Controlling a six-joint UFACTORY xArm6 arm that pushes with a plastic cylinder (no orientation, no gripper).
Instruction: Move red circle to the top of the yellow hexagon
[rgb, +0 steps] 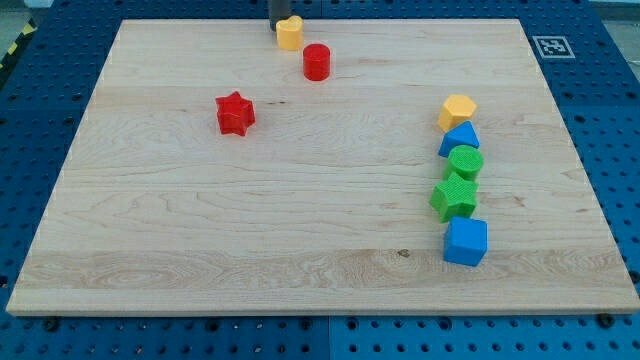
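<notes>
My tip (279, 27) stands at the board's far edge, touching the left side of a small yellow block (289, 33); it is a bare rod, with nothing to open or pinch. The red circle (316, 62) lies just near-right of that block. The yellow hexagon (457, 111) heads a column at the right: blue triangular block (459, 138), green circle (465, 161), green star (454, 197), blue cube (465, 241). Judgement: bare board (300, 220) between circle and hexagon allows an unobstructed rightward push; space beyond the hexagon's far side is adequate. The red star (235, 113) sits well clear at the left.

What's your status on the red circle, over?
My tip at the view's top, beside a yellow block. Red circle just below, far from yellow hexagon at the view's right. Path between them clear.
</notes>
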